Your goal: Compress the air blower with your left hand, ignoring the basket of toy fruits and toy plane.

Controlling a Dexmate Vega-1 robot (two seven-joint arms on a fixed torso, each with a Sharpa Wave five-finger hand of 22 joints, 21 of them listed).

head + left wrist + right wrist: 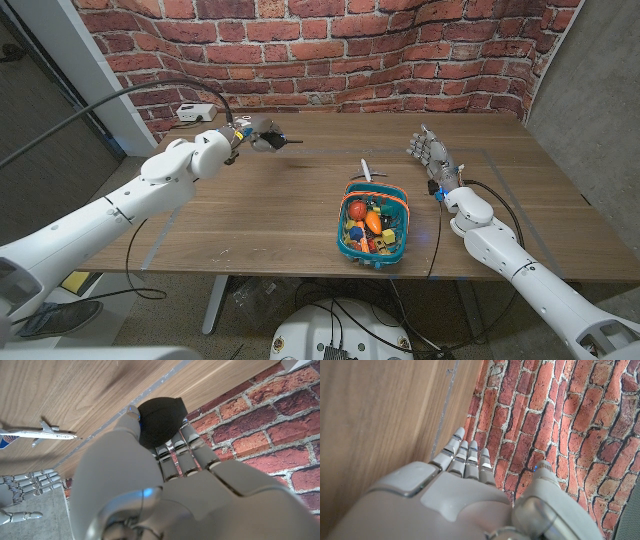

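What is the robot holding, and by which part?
The left hand grips the black air blower around its round bulb, nozzle sticking out. The right hand holds nothing.

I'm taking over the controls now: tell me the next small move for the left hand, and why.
Probably close the fingers harder to squeeze the bulb. The left hand already holds the black air blower lifted off the table, fingers wrapped round it, and the bulb looks round, not yet flattened. The right hand is open and apart, so nothing hinders.
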